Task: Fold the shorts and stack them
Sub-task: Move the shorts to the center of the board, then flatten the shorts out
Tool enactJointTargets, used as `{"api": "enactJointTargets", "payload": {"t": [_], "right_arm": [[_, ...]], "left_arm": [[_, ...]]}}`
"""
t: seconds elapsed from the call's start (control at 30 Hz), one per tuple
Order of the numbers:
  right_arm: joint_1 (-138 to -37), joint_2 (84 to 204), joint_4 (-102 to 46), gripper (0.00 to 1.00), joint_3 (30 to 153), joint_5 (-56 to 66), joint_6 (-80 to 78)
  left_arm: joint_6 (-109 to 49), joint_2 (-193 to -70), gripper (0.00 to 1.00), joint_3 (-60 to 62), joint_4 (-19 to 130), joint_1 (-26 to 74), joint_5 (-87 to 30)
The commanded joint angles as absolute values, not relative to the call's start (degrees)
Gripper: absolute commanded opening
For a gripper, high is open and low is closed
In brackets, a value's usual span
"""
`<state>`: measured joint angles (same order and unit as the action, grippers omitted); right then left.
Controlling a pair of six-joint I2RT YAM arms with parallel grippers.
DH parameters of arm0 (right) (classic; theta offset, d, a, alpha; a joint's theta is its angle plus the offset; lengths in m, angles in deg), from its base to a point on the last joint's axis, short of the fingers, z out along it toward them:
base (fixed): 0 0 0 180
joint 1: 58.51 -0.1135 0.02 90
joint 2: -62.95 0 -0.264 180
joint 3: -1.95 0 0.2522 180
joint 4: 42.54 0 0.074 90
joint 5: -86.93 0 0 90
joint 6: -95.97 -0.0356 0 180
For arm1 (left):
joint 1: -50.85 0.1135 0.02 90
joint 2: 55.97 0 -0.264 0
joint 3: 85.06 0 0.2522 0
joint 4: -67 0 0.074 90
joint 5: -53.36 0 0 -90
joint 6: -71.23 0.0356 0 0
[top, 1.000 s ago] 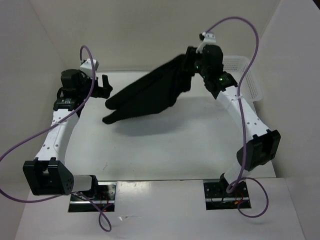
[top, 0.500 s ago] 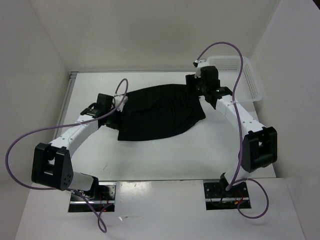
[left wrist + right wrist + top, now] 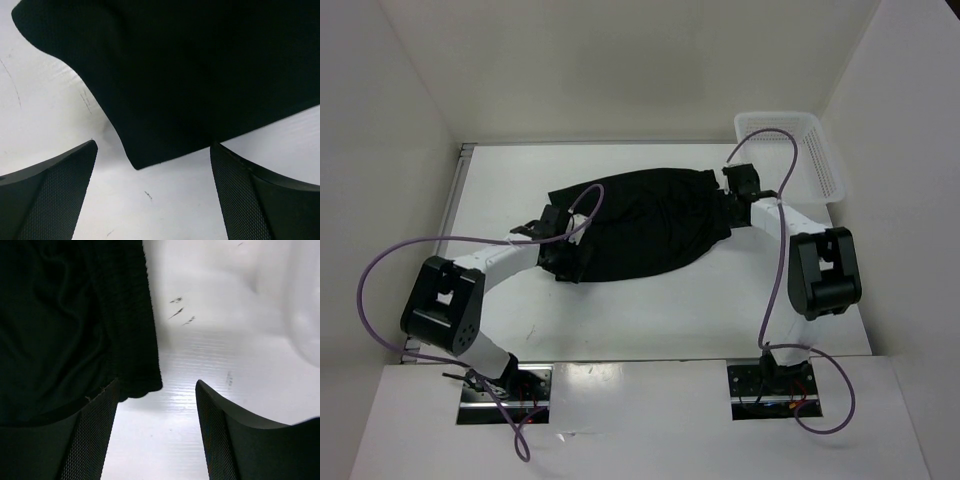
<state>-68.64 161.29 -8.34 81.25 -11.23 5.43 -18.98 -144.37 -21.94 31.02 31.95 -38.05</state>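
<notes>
The black shorts (image 3: 645,225) lie spread flat in the middle of the white table (image 3: 650,310). My left gripper (image 3: 563,250) sits low at their near-left corner. In the left wrist view it (image 3: 152,185) is open, with that corner of the shorts (image 3: 200,75) reaching in between the fingers (image 3: 55,192). My right gripper (image 3: 725,212) is low at the shorts' right edge. The right wrist view shows it (image 3: 157,430) open and empty, the hem of the shorts (image 3: 65,325) beside its left finger (image 3: 90,440).
A white mesh basket (image 3: 800,150) stands at the back right corner, close behind the right arm. White walls enclose the table on the left, back and right. Purple cables loop over both arms.
A second ago my right gripper held the shorts hanging in the air. They now lie flat, the right gripper has let go, and both arms have dropped to the shorts' edges.
</notes>
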Motion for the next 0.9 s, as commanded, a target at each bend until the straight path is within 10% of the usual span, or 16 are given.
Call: {"api": "enactJointTargets", "payload": {"t": [0.0,0.27,0.47,0.87], "right_arm": [[-68.62,164.72,-9.18,0.68,83.12,-9.23,4.21],[-68.09,170.69,-9.18,0.58,84.44,-5.53,3.68],[-68.09,171.24,-9.18,0.02,85.84,-1.32,3.68],[-68.09,172.65,-4.61,0.00,129.60,3.61,2.97]], "left_arm": [[-18.77,-146.75,1.00,-21.91,34.78,32.04,-38.84],[-18.77,-149.58,0.51,-22.44,35.66,32.04,-37.61],[-18.77,-149.58,0.00,-23.67,36.80,32.04,-38.48],[-18.77,-152.04,0.00,17.44,40.50,45.31,-50.35]]}}
